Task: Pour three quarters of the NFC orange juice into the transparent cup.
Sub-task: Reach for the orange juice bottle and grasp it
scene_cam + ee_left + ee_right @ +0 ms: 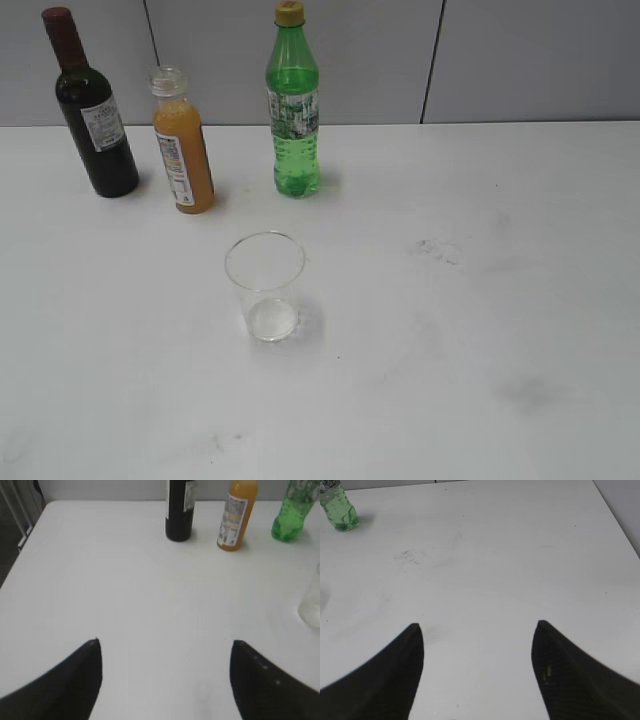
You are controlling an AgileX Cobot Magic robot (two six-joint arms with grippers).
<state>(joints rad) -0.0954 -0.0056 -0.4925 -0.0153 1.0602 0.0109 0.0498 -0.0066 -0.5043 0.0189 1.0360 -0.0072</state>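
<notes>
The NFC orange juice (182, 145) stands upright and capless at the back left of the white table, between two other bottles; the left wrist view shows it far ahead (236, 517). The transparent cup (265, 287) stands empty in the middle of the table, nearer the front, and its edge shows at the right border of the left wrist view (312, 605). My left gripper (165, 642) hangs open over bare table, well short of the bottles. My right gripper (477, 625) is open too, over bare table on the right side. Neither arm appears in the exterior view.
A dark wine bottle (92, 110) stands left of the juice and a green bottle with a yellow cap (293, 110) to its right, also seen in the right wrist view (339, 510). Grey scuffs (437, 250) mark the table. Its left edge (25, 540) drops off.
</notes>
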